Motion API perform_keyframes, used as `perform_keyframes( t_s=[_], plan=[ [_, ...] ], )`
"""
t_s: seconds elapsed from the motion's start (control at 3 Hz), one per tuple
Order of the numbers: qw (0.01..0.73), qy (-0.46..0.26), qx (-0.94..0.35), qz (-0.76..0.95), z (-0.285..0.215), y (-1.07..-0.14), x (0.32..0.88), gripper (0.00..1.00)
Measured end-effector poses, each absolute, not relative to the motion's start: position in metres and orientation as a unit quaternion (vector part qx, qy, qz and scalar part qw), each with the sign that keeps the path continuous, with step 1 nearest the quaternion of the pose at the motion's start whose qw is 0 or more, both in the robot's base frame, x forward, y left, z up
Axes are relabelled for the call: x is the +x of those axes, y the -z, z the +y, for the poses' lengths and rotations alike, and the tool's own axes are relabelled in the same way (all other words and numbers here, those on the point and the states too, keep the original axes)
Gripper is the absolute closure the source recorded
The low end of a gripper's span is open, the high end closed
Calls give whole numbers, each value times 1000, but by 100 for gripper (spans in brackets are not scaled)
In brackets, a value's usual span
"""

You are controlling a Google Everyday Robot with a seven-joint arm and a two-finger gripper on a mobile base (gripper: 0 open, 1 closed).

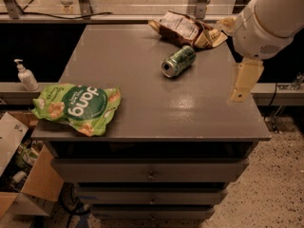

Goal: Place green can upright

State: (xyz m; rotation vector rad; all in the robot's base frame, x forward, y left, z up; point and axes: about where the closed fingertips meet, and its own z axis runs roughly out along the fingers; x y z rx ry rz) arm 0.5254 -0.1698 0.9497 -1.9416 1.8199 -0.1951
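Note:
The green can [178, 61] lies on its side on the grey cabinet top [142, 99], toward the back, its silver top facing front-left. My gripper [244, 81] hangs at the right edge of the cabinet top, below the large white arm housing [266, 18]. It is to the right of the can and a little nearer the front, well apart from it and holding nothing that I can see.
A bright-green snack bag [78, 107] lies at the front-left corner. A brown crumpled snack bag [183, 28] lies just behind the can. A soap dispenser [26, 75] stands on a ledge at left. Cardboard boxes [23, 175] sit on the floor at lower left.

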Motion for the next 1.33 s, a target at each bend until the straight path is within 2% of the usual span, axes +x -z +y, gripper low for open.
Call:
perform_keyframes(
  t_s=[0.67,1.33],
  plan=[
    [220,113,-765,595,-150,-946,568,0],
    [196,133,-773,589,-152,-934,580,0]
  ],
)
